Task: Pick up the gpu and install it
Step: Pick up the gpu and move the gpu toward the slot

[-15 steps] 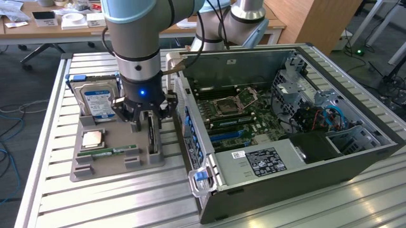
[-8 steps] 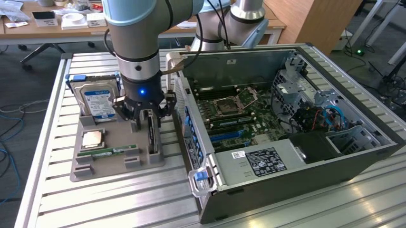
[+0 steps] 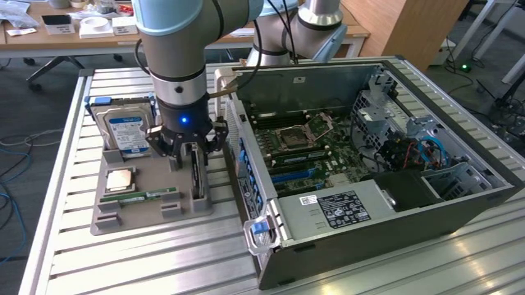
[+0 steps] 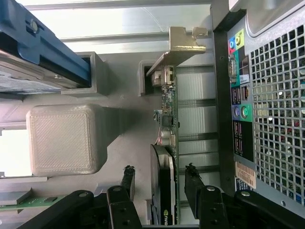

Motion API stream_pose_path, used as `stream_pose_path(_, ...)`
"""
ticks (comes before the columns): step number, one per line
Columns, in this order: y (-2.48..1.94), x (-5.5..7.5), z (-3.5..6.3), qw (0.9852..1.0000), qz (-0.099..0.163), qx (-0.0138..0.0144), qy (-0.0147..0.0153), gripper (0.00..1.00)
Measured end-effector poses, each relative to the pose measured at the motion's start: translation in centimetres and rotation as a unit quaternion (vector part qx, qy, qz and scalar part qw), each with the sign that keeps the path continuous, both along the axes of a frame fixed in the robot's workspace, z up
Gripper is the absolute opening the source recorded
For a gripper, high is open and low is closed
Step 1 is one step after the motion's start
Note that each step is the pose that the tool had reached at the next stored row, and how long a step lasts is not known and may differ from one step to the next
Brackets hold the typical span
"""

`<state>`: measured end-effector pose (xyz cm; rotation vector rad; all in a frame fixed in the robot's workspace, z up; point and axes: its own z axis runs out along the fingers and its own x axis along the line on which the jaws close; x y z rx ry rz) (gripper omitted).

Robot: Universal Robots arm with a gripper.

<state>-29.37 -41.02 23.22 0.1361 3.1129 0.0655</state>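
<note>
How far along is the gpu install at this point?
Done: the gripper is positioned over the gpu, which stands on edge in the gray tray. In hand: nothing; open fingers straddle the card, not closed on it. Left: gripping, lifting, and seating it in the open computer case.

Silver-grey arm [image 3: 176,43] with pale blue joint caps, a black wrist section carrying a glowing blue light [image 3: 182,120], and a black end effector [image 3: 194,152].
</note>
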Motion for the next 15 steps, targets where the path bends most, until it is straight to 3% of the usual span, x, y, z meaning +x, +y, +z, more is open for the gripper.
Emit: stream_pose_path(15, 0.0, 0.0, -0.21, 1.0, 0.0, -0.0004, -0.0002, 0.55)
